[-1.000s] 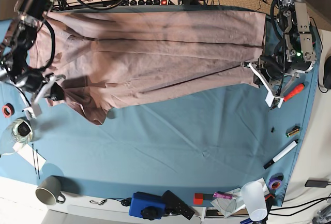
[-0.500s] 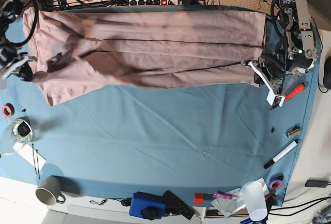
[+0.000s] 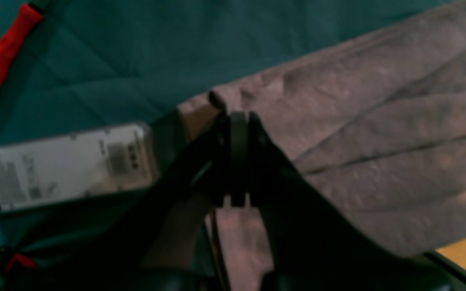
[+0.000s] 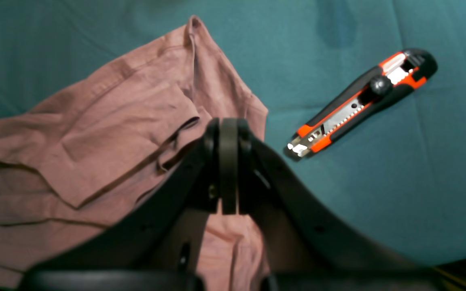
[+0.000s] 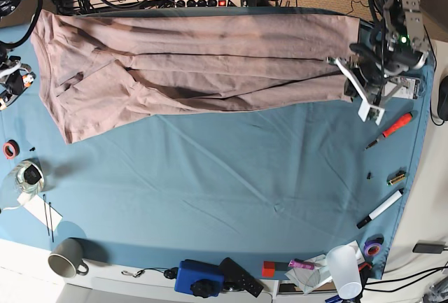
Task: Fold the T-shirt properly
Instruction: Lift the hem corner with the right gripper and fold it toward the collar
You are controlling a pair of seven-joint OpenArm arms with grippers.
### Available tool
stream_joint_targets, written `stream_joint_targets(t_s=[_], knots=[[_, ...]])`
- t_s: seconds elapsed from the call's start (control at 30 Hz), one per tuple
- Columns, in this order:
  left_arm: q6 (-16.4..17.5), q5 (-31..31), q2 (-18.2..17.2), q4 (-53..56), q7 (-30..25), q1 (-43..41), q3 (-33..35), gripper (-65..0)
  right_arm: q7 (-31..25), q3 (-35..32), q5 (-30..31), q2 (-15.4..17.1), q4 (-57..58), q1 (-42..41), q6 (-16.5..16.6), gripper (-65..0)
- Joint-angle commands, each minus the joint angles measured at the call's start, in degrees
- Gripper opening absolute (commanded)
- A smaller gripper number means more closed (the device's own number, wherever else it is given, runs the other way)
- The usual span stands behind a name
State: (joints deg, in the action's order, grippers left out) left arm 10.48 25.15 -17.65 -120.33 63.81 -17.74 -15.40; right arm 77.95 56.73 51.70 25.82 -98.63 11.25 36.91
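The pink-beige T-shirt (image 5: 203, 58) lies stretched in a long wrinkled band along the far side of the blue table cloth (image 5: 245, 177). At its right end my left gripper (image 5: 346, 79) is shut on the hem corner; the left wrist view shows the closed fingers (image 3: 239, 121) pinching the fabric (image 3: 378, 133). My right gripper (image 5: 12, 79) is at the base view's left edge, partly cut off. In the right wrist view it (image 4: 229, 127) is shut over the shirt's sleeve end (image 4: 115, 121), with the fabric lying flat below the empty tips.
An orange-black utility knife (image 4: 362, 101) lies just beside the right gripper. A red-handled tool (image 5: 397, 124), a marker (image 5: 381, 208) and a white cup (image 5: 344, 268) sit at the right. A mug (image 5: 66, 257), tape rolls (image 5: 10, 149) and a blue box (image 5: 199, 278) line the near side.
The right gripper swung out to the far left, pulling the bunched left end of the shirt out flat. The left gripper moved toward the far edge with its corner.
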Motion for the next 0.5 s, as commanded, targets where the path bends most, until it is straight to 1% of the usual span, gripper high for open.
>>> stream_joint_targets(t_s=[0.0,0.13,0.27,0.43,0.47], knots=[[-0.15,-0.13,-0.57,-1.88,-1.75,-0.26,-0.28,-65.0,-1.22,1.14,1.7,1.57,-0.92,-0.09,-0.13,-65.0],[-0.13,-0.66,-0.55,-2.8,-3.34,-1.01,-0.26,-65.0,-1.05,1.77,1.84,1.49,-0.92,0.2,-0.09,-65.0],[-0.15,-0.68,-0.44,-2.8,-3.41,-1.01,-0.26,-65.0,-1.25,1.77,1.81,1.46,-0.92,0.17,-0.07,-65.0],[-0.13,-0.66,-0.44,-2.8,-3.39,-1.01,-0.26,-65.0,-0.68,1.73,1.86,1.49,-0.92,0.17,2.4,-65.0],[-0.13,-0.66,-0.44,-2.8,-3.39,-1.01,-0.26,-65.0,-0.31,1.73,1.86,1.49,-0.92,0.17,2.58,-63.2]])
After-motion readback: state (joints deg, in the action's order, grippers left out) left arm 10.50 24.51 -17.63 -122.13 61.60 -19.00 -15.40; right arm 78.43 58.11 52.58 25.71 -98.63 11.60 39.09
